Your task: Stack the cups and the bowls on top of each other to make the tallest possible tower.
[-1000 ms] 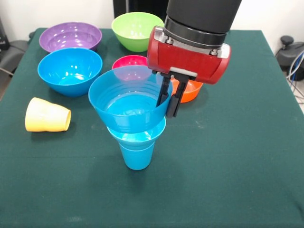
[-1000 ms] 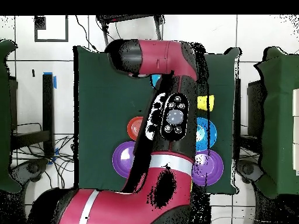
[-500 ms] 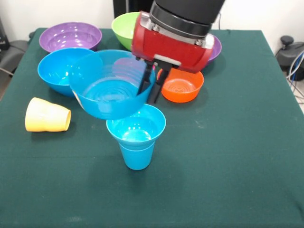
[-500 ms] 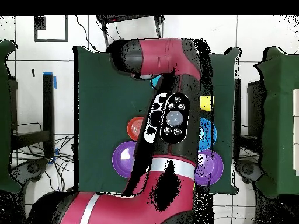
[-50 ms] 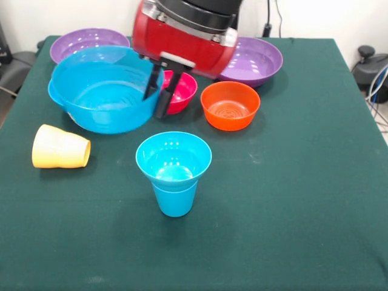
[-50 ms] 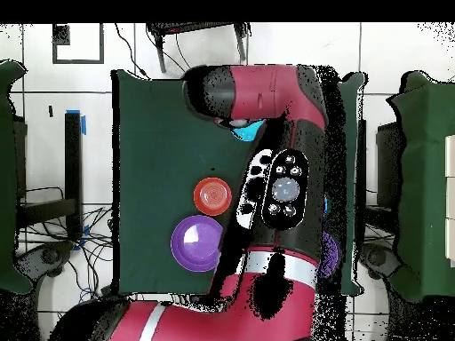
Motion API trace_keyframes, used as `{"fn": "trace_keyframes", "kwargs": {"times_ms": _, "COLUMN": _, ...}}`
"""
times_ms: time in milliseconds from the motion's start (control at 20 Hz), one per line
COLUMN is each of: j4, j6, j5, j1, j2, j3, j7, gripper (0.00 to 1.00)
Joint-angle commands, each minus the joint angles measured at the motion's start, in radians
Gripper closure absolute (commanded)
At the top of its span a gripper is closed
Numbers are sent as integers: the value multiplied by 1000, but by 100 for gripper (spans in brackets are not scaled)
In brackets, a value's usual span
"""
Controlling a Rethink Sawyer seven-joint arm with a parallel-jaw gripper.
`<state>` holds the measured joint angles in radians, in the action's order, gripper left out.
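Note:
The tower stands at the table's centre: a blue tapered cup [image 5: 174, 198] with a small blue bowl [image 5: 174, 159] nested in its mouth. My gripper [image 5: 154, 106] is shut on the right rim of a wide blue bowl [image 5: 97, 94], which it holds level at the back left. Another blue bowl's rim [image 5: 53, 92] peeks out behind it; I cannot tell if they touch. A pale yellow cup [image 5: 59, 147] lies on its side at the left. Pink-red [image 5: 183, 92], orange [image 5: 230, 105] and two purple bowls [image 5: 85, 40] [image 5: 256, 60] sit behind. In the overhead view the arm hides the gripper.
The green cloth [image 5: 291, 200] covers the whole table. In the overhead view the arm [image 6: 284, 178] covers most bowls; only the orange bowl [image 6: 212, 194], one purple bowl [image 6: 196, 243] and slivers of the tower [image 6: 242, 132], the other purple bowl and a blue bowl show.
My gripper has lifted the wide blue bowl off the tower and carried it left and back, still held in front of the other blue bowl. The tower now has only the small bowl on the cup.

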<state>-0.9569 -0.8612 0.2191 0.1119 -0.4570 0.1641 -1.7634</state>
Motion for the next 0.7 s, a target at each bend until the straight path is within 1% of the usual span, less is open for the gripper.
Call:
{"fn": "trace_keyframes", "kwargs": {"times_ms": 50, "j4": -132, "j6": 28, "j5": 80, "j1": 16, "j2": 7, "j3": -140, "j7": 255, "gripper": 100}}
{"fn": "trace_keyframes", "kwargs": {"times_ms": 150, "j4": -139, "j6": 26, "j5": 77, "j1": 13, "j2": 9, "j3": -139, "j7": 227, "gripper": 100}}
{"fn": "trace_keyframes", "kwargs": {"times_ms": 700, "j4": -193, "j6": 88, "j5": 40, "j1": 21, "j2": 12, "j3": -172, "j7": 125, "gripper": 100}}
